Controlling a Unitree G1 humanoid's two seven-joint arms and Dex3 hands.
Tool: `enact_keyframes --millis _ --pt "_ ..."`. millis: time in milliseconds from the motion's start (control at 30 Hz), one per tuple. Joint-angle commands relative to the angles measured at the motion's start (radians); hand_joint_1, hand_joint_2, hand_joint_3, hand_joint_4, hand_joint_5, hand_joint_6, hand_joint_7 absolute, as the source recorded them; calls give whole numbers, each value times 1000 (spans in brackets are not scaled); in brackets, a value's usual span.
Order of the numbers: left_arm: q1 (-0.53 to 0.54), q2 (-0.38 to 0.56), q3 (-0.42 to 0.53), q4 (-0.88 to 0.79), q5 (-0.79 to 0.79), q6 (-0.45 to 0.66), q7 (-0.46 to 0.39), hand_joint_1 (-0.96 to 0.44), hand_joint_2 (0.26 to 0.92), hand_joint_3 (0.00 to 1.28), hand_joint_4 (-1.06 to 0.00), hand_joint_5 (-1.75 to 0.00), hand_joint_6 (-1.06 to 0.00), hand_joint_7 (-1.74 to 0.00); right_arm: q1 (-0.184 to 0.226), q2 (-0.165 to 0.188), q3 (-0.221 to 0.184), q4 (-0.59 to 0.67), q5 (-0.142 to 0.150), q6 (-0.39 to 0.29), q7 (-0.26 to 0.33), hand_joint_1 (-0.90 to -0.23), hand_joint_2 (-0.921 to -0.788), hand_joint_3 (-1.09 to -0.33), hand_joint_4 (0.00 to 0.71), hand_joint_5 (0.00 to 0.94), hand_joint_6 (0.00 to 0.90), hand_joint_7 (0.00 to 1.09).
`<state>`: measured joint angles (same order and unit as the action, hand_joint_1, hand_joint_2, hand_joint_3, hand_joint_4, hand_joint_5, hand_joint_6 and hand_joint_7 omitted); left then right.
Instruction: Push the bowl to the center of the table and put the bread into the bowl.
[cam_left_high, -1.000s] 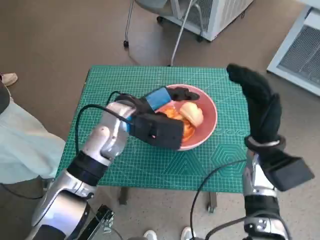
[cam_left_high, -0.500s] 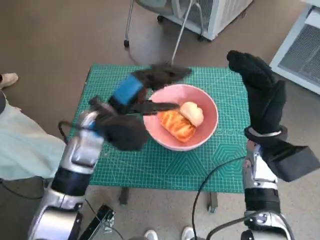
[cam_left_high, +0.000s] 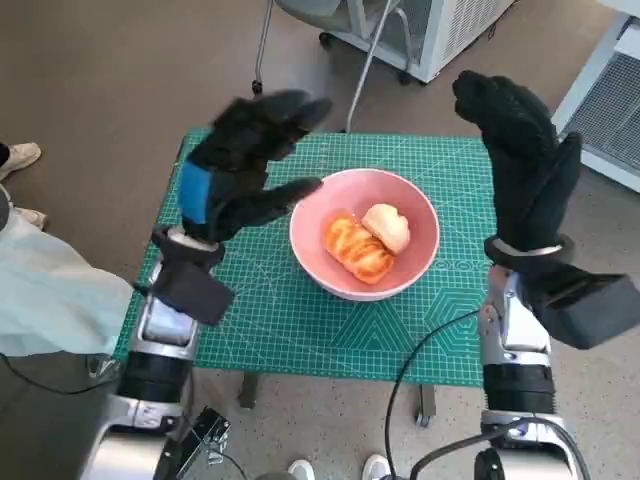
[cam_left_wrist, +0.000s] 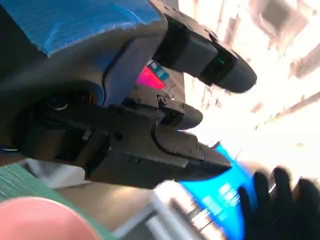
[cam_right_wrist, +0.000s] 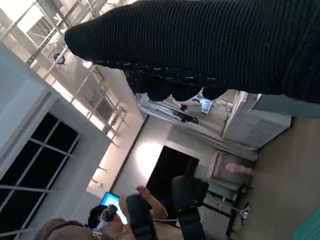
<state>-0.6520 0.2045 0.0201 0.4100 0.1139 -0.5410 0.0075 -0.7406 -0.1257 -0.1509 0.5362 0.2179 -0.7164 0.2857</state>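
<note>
A pink bowl (cam_left_high: 405, 278) stands near the middle of the green cutting mat (cam_left_high: 300, 330) that covers the table. Inside it lie an orange-brown pastry (cam_left_high: 356, 250) and a pale bread roll (cam_left_high: 386, 226). My left hand (cam_left_high: 235, 170) is raised above the mat to the left of the bowl, fingers spread and holding nothing. My right hand (cam_left_high: 520, 165) is lifted upright over the table's right edge, fingers apart and empty. In the left wrist view the black fingers (cam_left_wrist: 200, 50) point into the room and a patch of the bowl's rim (cam_left_wrist: 45, 220) shows.
Chair legs on castors (cam_left_high: 300, 50) and a white cabinet (cam_left_high: 440, 30) stand behind the table. Pale cloth (cam_left_high: 50, 300) and a shoe (cam_left_high: 20, 155) lie at the left. A person (cam_right_wrist: 125, 215) sits in the room in the right wrist view.
My left hand has come up out of the bowl and swung left and upward, fingers spreading. The bread stays in the bowl. My right hand has barely shifted.
</note>
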Motion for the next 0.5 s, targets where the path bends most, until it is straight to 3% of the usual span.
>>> enact_keyframes --millis 33,500 --pt "13 -22 20 -10 -53 -10 -10 -134 920 63 -466 -580 -435 -671 4 3 7 11 -32 -3 -17 -581 -921 -675 406 5 66 822" --pt "41 -29 24 -67 -97 -8 -55 -126 921 126 -385 -678 -375 -724 10 -5 8 14 -60 -7 -23 -584 -921 -681 404 4 74 807"
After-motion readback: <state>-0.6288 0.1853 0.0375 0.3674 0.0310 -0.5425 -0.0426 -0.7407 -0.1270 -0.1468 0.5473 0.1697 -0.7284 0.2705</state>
